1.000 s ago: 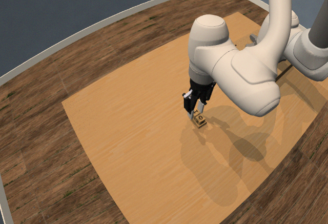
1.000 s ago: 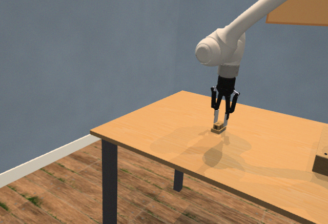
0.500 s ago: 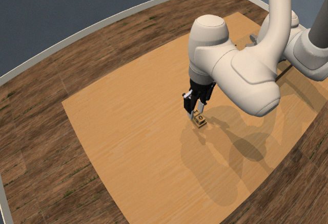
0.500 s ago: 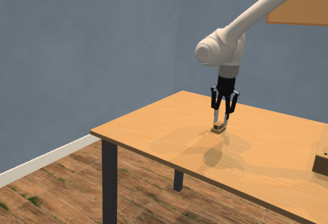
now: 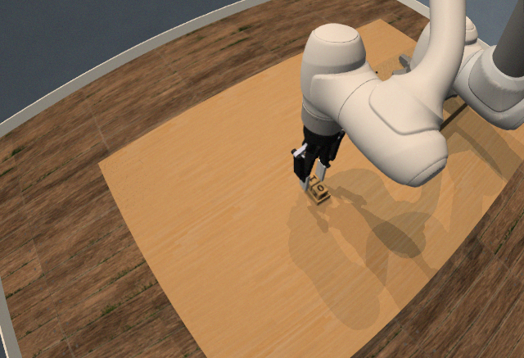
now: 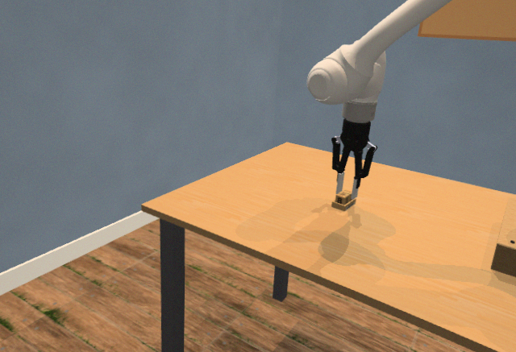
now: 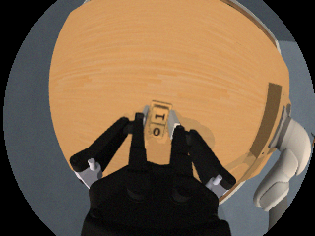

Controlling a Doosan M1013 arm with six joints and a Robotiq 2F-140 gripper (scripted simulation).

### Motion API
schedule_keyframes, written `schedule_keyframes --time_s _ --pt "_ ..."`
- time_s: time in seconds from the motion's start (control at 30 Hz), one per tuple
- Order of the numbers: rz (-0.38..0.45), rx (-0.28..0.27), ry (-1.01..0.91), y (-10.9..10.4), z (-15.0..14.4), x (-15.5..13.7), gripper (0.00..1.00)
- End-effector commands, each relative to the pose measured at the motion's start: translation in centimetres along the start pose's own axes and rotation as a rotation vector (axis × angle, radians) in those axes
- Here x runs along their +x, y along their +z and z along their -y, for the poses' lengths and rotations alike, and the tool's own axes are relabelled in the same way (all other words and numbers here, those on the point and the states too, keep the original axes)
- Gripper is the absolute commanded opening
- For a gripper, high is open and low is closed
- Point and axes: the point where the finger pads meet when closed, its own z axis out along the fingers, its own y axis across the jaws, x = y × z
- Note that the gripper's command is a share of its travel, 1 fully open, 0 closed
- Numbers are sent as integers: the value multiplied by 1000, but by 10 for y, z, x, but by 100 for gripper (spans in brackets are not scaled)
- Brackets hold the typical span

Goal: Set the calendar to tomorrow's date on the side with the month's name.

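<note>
The top view looks steeply down from high up; the exterior view stands off to one side near table (image 6: 233, 198) height; the wrist view peers close past the gripper (image 7: 157, 133). All three share the calendar (image 5: 318, 192)

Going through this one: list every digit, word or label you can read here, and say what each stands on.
"1": top face of one calendar cube.
"0": top face of the other cube, right beside it in the tray.
Dark mark on the calendar's side face in the exterior view: too blurred to read.
Strip beyond the cubes in the wrist view: too small to read.
No other text visible.
</note>
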Motion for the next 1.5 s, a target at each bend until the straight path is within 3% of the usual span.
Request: schedule_keyframes --time_s 0.0,0.03,0.07,1.23,1.47 --pt "4 -8 0 5 -6 -4 28" --pt "4 -8 0 5 -6 -4 28" --pt "4 -8 0 5 -6 -4 16" --pt "4 -8 0 5 -6 -4 16" --pt "4 -8 0 -20 -6 -4 16"
